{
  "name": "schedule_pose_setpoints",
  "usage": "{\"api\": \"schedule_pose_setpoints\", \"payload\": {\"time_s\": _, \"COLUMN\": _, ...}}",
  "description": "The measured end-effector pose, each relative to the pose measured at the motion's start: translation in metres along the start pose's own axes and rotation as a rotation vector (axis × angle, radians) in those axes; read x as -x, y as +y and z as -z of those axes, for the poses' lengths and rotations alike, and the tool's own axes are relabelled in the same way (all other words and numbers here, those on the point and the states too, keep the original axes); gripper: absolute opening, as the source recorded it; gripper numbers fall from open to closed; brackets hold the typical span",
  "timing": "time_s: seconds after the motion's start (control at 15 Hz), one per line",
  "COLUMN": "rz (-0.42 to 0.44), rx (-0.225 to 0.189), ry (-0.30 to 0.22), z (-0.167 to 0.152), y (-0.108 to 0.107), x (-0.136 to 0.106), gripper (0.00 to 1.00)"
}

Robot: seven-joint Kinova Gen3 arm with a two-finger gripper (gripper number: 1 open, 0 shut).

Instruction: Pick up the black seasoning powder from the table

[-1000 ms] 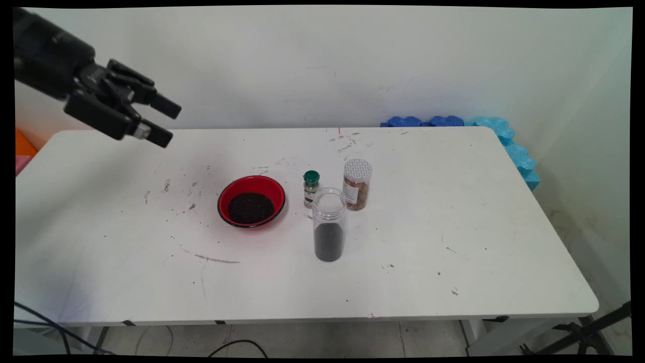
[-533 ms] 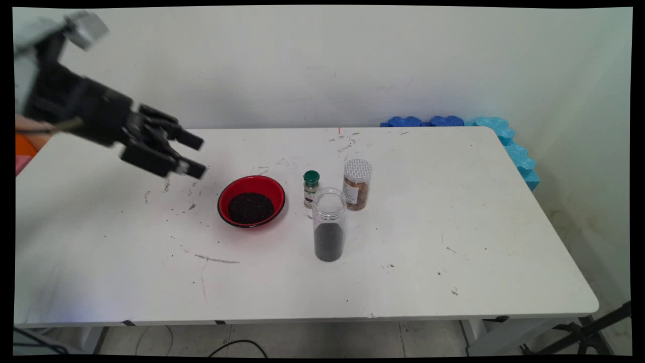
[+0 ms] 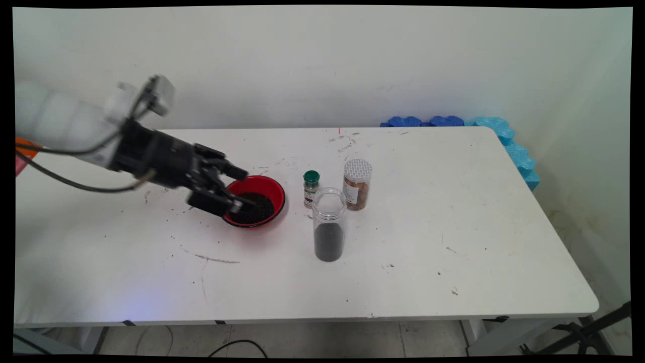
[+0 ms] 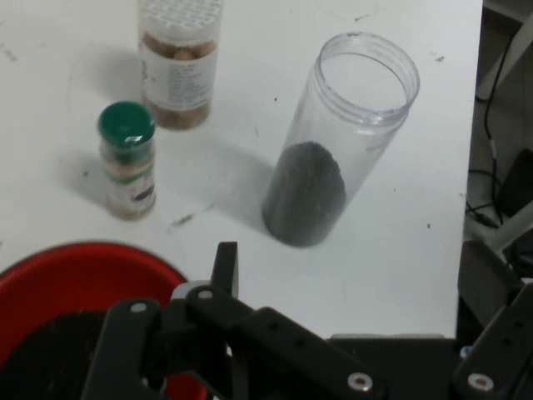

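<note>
My black gripper [image 3: 241, 189] is open and hangs low over the left rim of a red bowl [image 3: 269, 182] that holds dark grains. It holds nothing. In the hand view the gripper [image 4: 375, 279] shows one finger [image 4: 225, 260] over the bowl's rim [image 4: 75, 257]. To the right of the bowl stand a small green-capped spice bottle [image 3: 311, 188] [image 4: 127, 158], a white-lidded jar of brown pieces [image 3: 357, 184] [image 4: 177, 58] and a tall clear lidless jar [image 3: 329, 224] [image 4: 333, 142] partly filled with dark grains.
Blue foam pieces [image 3: 453, 121] lie at the table's back right corner. Something orange [image 3: 22, 146] shows at the left edge. Dark specks are scattered on the white table [image 3: 428, 242] left of the bowl. Black cables hang from the arm.
The gripper has travelled down and to the right, from high at the upper left to the bowl's left rim. It stayed open. The jars and bowl have not moved.
</note>
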Motion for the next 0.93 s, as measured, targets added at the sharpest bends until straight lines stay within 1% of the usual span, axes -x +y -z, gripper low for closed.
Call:
{"api": "schedule_pose_setpoints", "payload": {"time_s": 0.13, "rz": -0.025, "rx": 0.010, "ry": 0.007, "z": -0.024, "y": 0.000, "x": 0.001, "gripper": 1.00}}
{"api": "schedule_pose_setpoints", "payload": {"time_s": 0.33, "rz": -0.084, "rx": 0.036, "ry": 0.010, "z": -0.058, "y": -0.002, "x": 0.002, "gripper": 1.00}}
{"api": "schedule_pose_setpoints", "payload": {"time_s": 0.53, "rz": -0.137, "rx": 0.052, "ry": 0.009, "z": -0.084, "y": -0.006, "x": 0.001, "gripper": 1.00}}
{"api": "schedule_pose_setpoints", "payload": {"time_s": 0.93, "rz": -0.193, "rx": 0.072, "ry": 0.013, "z": -0.117, "y": -0.010, "x": -0.001, "gripper": 1.00}}
